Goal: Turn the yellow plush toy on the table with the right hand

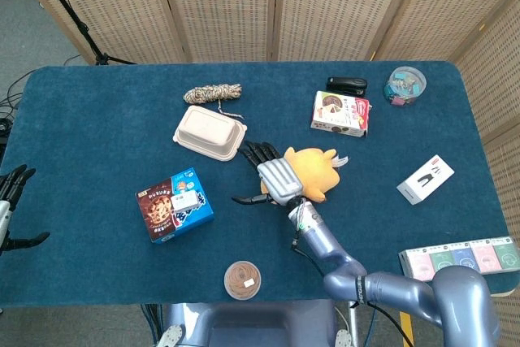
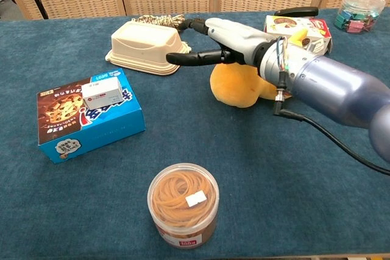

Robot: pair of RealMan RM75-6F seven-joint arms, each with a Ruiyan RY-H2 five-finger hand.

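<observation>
The yellow plush toy [image 1: 314,172] lies near the table's middle, its face hidden in the chest view, where only its rounded yellow body [image 2: 239,87] shows. My right hand [image 1: 271,176] reaches out over the toy's left side, fingers spread and stretched toward the beige container; in the chest view this hand [image 2: 220,43] hovers just above the plush and holds nothing. Whether the palm touches the toy I cannot tell. Over the table's left edge, my left hand [image 1: 11,201] hangs with its fingers apart.
A beige lidded container [image 1: 210,132] and a rope coil [image 1: 213,93] lie just beyond the right hand's fingers. A blue cookie box [image 2: 85,117] sits front left, a rubber-band jar [image 2: 183,204] at the front. A snack box [image 1: 340,113], stapler [image 1: 347,84] and white box [image 1: 425,179] lie to the right.
</observation>
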